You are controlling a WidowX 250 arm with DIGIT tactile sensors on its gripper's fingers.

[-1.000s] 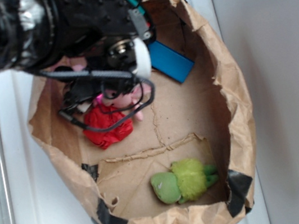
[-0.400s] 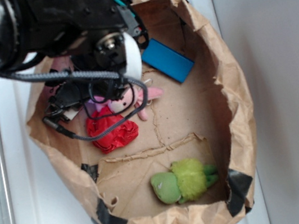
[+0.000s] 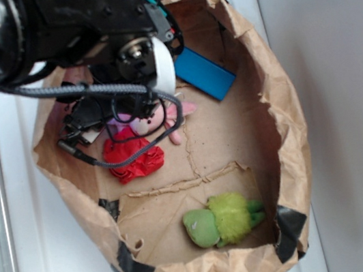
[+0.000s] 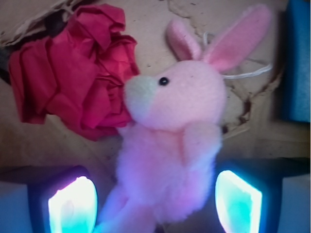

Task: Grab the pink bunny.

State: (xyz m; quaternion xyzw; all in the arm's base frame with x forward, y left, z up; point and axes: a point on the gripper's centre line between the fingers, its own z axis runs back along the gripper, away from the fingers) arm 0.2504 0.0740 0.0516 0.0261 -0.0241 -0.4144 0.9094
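Compared with a second ago, the arm (image 3: 48, 33) has shifted only slightly, and the red paper ball (image 3: 132, 154) still shows about as much beneath it. No brand, label or readable writing appears anywhere. The brown paper bag (image 3: 281, 113) lies open and holds everything: the pink bunny (image 4: 170, 141), the red paper ball touching the bunny's snout, a blue block (image 3: 205, 73) near the rim, and a green plush toy (image 3: 222, 220) well apart. In the wrist view the gripper (image 4: 155, 204) stands spread apart, one finger (image 4: 73, 204) on each side of the bunny's lower body, neither clearly pressing it.
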